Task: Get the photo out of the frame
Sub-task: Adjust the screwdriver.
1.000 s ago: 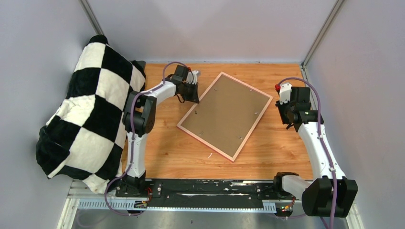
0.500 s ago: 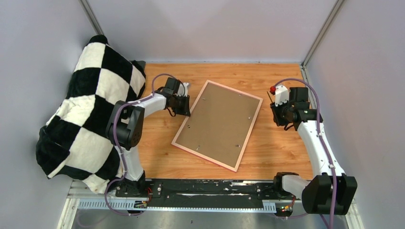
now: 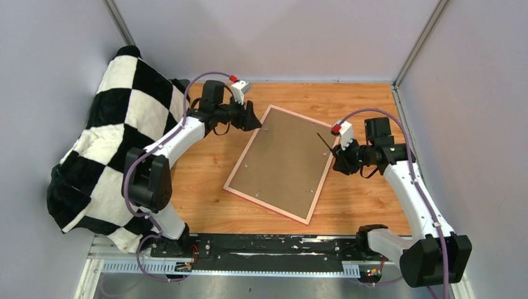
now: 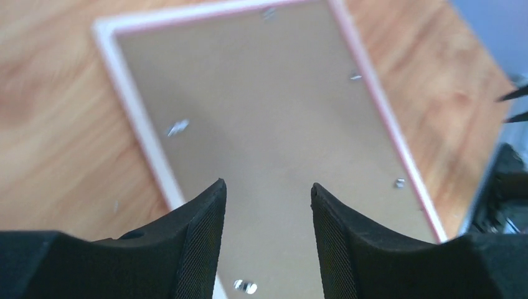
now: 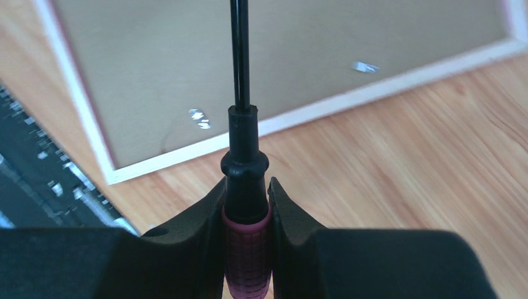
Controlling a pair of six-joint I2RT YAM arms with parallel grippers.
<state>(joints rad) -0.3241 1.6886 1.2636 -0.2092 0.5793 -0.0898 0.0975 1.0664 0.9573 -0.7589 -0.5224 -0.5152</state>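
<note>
Black-and-white checked blanket (image 3: 106,149) is heaped well off the left side of the frame (image 3: 246,147) and plays no part. Your left gripper (image 4: 266,187) hovers over the frame's far left corner, fingers spread apart with nothing between them. The frame lies face down, so you see only the brown backing board (image 3: 283,162) inside the pink border, pinned by small metal tabs (image 4: 177,128). The photo, I judge, sits hidden beneath it. Just off the frame's right edge, your right gripper (image 5: 246,187) is clamped on a screwdriver (image 5: 240,56), its shaft aimed at that edge. You are at the tab-freeing step. Next, bring the grippers together over the frame, so that the left takes hold of the screwdriver's shaft.
</note>
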